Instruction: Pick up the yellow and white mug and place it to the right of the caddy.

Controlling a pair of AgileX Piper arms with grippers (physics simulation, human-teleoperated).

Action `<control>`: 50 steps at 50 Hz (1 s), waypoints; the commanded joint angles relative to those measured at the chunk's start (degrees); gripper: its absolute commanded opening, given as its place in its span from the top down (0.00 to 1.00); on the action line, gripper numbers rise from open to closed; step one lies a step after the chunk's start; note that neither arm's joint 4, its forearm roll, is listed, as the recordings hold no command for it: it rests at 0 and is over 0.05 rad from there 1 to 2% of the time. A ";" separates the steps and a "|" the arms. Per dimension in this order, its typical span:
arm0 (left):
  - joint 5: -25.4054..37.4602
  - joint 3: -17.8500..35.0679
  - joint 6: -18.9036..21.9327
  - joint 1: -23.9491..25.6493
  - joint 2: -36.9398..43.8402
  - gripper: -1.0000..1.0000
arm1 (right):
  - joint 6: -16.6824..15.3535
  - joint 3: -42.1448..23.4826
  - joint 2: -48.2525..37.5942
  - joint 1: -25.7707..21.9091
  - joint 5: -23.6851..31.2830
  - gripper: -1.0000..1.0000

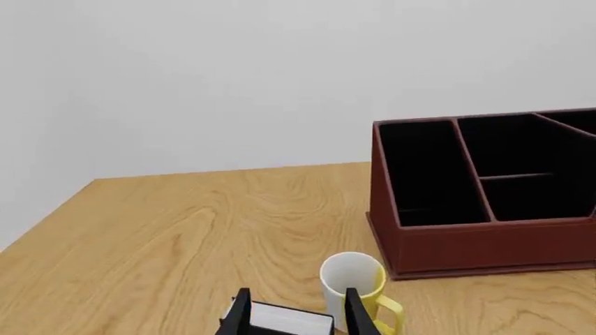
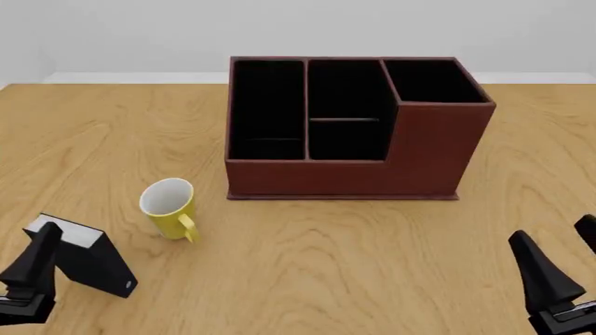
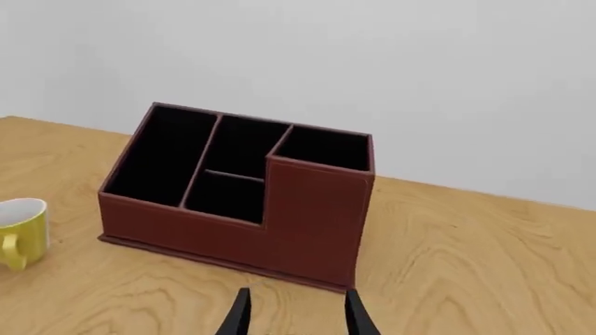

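Note:
The yellow and white mug (image 2: 169,206) stands upright on the table, left of and in front of the caddy (image 2: 354,167), with its handle towards the near side. The reddish-brown caddy has black compartments, and its tall section is at the right end. My left gripper (image 1: 297,299) is open near the table's front left, just short of the mug (image 1: 354,279), and holds nothing. My right gripper (image 2: 563,262) is open and empty at the front right, facing the caddy (image 3: 308,216). In the right wrist view the mug (image 3: 24,230) shows at the edge.
A small black block with a white edge (image 2: 88,259) lies at the front left, just beyond my left gripper's fingers (image 1: 359,314) and close to the mug. Bare wooden table (image 2: 521,174) stretches right of the caddy. A pale wall rises behind the table.

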State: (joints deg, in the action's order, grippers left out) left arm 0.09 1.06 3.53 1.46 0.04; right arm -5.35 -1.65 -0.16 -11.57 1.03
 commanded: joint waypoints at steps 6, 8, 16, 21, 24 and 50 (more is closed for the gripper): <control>0.42 0.82 -0.40 -0.20 -0.02 0.00 | -1.49 -0.81 -1.03 -8.26 0.93 0.00; 0.31 0.91 -0.14 -0.13 -0.03 0.00 | -1.54 -0.80 -1.29 -8.62 0.65 0.00; 0.28 0.73 -0.28 -0.46 -0.02 0.00 | -1.56 -0.78 -3.94 -10.33 -2.12 0.00; 0.74 0.65 -0.85 -0.46 -0.02 0.00 | -1.80 -0.34 -6.02 -11.51 -4.44 0.00; 0.89 0.77 -0.88 -0.67 -0.02 0.00 | -1.63 -0.47 -6.72 -11.98 -4.93 0.00; 0.24 1.28 -0.37 -0.60 -0.03 0.00 | -1.78 0.12 -14.90 -17.04 -13.67 0.00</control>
State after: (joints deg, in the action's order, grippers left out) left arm 0.50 2.13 2.97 0.74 0.01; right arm -7.24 -1.81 -12.21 -26.91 -9.68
